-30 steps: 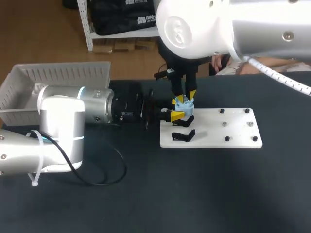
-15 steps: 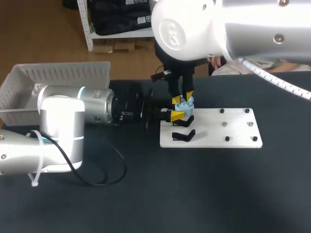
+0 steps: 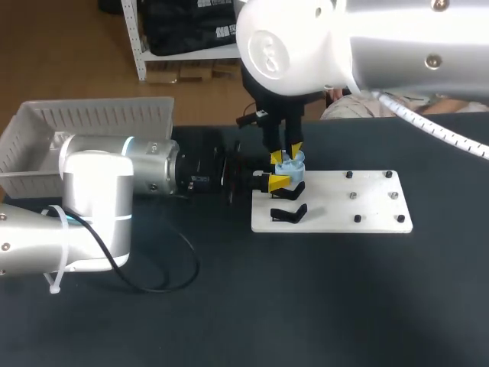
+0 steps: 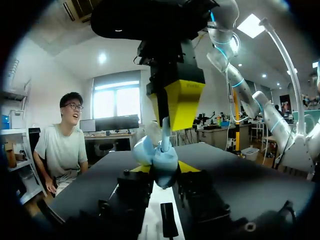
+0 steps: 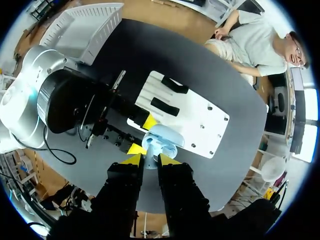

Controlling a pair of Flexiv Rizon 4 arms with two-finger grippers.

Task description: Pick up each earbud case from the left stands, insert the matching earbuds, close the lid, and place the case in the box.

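Earbud case (image 3: 289,163) — smooth pale-blue plastic, matt black table (image 3: 306,306), smooth white board (image 3: 374,208)

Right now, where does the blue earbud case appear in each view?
Head view: earbud case at the white board's left end.
Left wrist view: case in the left gripper, board below.
Right wrist view: case pinched by the left gripper, board beyond.
Shared landmark: the white board.

Right end effector (image 3: 286,153) has edged slightly leftward (over the earbud case (image 3: 289,164)).
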